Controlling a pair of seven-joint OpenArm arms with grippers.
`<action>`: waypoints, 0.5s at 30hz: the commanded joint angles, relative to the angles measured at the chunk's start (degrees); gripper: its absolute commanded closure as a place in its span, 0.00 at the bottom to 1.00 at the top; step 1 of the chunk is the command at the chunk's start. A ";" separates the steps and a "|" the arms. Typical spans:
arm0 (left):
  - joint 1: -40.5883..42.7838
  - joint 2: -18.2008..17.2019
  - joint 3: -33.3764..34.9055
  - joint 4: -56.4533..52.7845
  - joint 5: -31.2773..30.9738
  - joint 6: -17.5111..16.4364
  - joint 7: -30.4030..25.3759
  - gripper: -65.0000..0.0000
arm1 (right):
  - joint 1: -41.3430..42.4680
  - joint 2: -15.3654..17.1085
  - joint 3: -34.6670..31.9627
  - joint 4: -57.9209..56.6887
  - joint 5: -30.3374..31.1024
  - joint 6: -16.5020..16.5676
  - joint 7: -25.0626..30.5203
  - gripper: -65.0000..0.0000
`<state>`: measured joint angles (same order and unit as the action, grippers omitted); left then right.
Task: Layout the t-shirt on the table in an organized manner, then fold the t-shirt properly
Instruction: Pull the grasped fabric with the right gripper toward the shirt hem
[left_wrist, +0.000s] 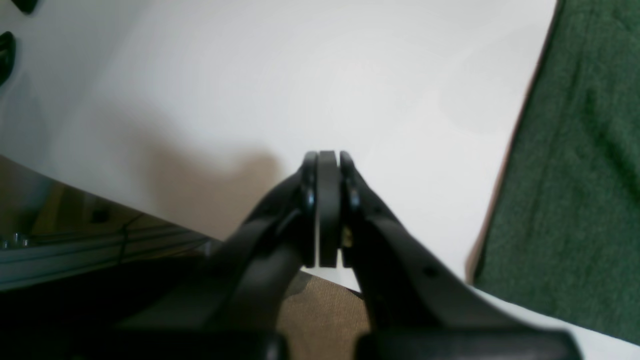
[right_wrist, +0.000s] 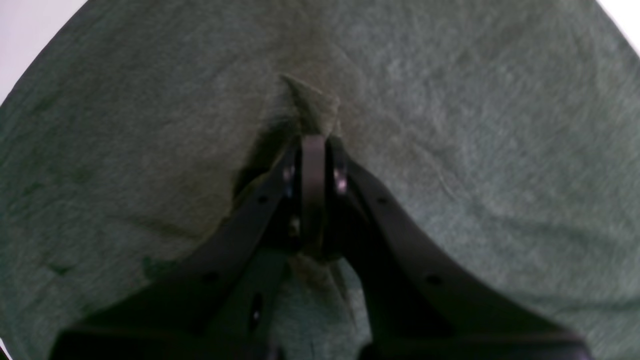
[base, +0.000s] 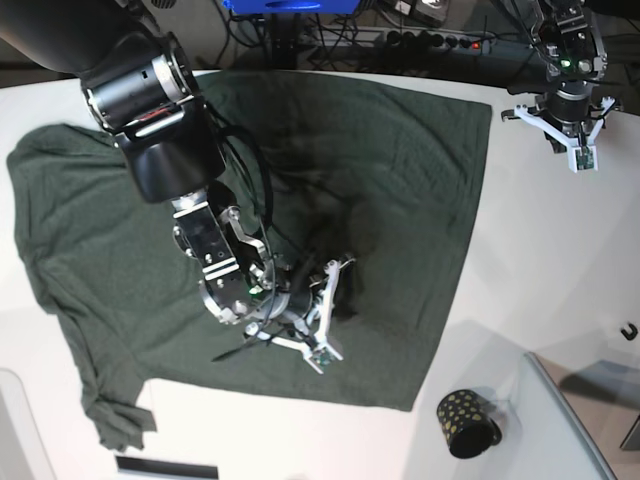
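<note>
The dark green t-shirt (base: 400, 170) lies spread over the white table (base: 560, 250), its sleeves at the left. My right gripper (base: 338, 290) is down on the middle of the shirt, near its front hem. In the right wrist view the right gripper (right_wrist: 315, 142) is shut on a small raised pinch of the t-shirt (right_wrist: 450, 150), with creases running out from it. My left gripper (base: 572, 125) hangs over bare table past the shirt's far right corner. The left wrist view shows the left gripper (left_wrist: 327, 157) shut on nothing, with the t-shirt (left_wrist: 575, 175) edge to its right and the table (left_wrist: 300, 75) beneath.
A small black cup with gold dots (base: 466, 421) lies on the table past the shirt's front right corner. A grey panel (base: 580, 420) sits at the front right, and a small black hook (base: 628, 330) lies near the right edge. Cables and a power strip (base: 440, 40) run behind the table.
</note>
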<state>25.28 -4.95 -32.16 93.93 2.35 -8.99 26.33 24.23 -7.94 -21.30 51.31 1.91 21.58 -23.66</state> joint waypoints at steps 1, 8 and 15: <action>0.70 -0.54 -0.32 0.80 0.07 0.33 -1.23 1.00 | 1.84 -0.63 -0.90 1.66 0.59 0.17 2.69 0.99; 1.05 -0.54 -0.32 0.80 -0.02 0.33 -1.23 1.00 | 2.28 -0.63 -4.06 1.92 0.59 0.35 7.70 0.99; 0.96 -0.63 -0.32 -1.31 0.07 0.33 -1.32 1.00 | 3.60 -0.98 -4.06 1.92 0.59 4.66 10.78 0.99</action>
<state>26.11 -4.95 -32.16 91.72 2.39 -8.99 26.30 26.02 -8.29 -25.47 52.07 1.96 26.00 -14.44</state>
